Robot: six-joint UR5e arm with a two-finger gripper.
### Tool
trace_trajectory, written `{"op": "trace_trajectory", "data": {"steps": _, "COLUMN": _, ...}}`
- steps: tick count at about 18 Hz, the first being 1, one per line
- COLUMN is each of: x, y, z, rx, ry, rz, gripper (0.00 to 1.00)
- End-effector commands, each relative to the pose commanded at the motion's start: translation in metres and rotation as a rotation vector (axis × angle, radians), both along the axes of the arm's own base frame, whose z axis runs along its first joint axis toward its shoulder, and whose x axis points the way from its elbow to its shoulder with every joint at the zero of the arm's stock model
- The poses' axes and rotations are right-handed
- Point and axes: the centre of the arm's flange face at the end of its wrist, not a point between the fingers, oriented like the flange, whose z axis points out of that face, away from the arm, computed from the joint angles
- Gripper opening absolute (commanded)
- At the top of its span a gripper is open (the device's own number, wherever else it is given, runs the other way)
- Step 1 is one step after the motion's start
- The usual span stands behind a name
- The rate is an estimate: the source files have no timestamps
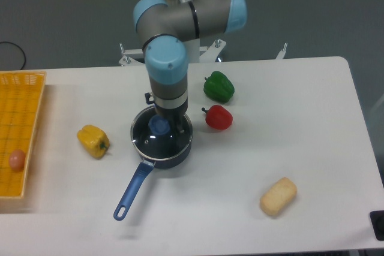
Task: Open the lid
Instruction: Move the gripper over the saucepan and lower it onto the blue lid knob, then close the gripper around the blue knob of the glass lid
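The lid [173, 141], a round glass disc with a metal rim and a blue knob [159, 126], lies flat on the dark blue saucepan [134, 187] near the table's middle. My gripper [165, 124] hangs straight down over the lid, just above the knob. It looks open, with one dark finger [180, 126] showing right of the knob; the wrist hides the other finger. The knob shows free at the wrist's lower edge.
A red pepper [218, 117] and a green pepper [218, 86] lie just right of the pan. A yellow pepper [93, 141] lies to its left. A bread roll [278, 196] sits front right. A yellow basket [23, 130] holding an egg [17, 159] stands at the left edge.
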Motion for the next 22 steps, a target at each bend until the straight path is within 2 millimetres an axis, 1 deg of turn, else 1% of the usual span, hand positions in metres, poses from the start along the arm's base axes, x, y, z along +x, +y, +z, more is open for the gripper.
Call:
{"op": "trace_trajectory", "data": {"steps": 2, "x": 0.003, "y": 0.000, "z": -0.002, "rx": -0.008, "ry": -0.003, "rz": -0.006, "gripper": 1.00}}
{"op": "trace_trajectory", "data": {"steps": 5, "x": 0.003, "y": -0.003, "z": -0.001, "rx": -0.028, "ry": 0.018, "rz": -0.009, "gripper": 1.00}}
{"op": "trace_trajectory", "data": {"steps": 7, "x": 0.010, "y": 0.000, "z": -0.001, "rx": -0.029, "ry": 0.017, "rz": -0.021, "gripper": 1.00}}
{"op": "trace_trajectory", "data": {"steps": 10, "x": 0.012, "y": -0.001, "z": -0.003, "rx": -0.034, "ry": 0.016, "rz": -0.024, "gripper": 1.00}}
{"op": "trace_trajectory", "data": {"steps": 14, "x": 0.025, "y": -0.003, "z": -0.013, "rx": -0.056, "ry": 0.005, "rz": -0.042, "gripper": 1.00}}
{"op": "trace_trajectory", "data": {"steps": 22, "x": 0.031, "y": -0.008, "z": -0.016, "rx": -0.061, "ry": -0.001, "rz": -0.067, "gripper": 1.00}}
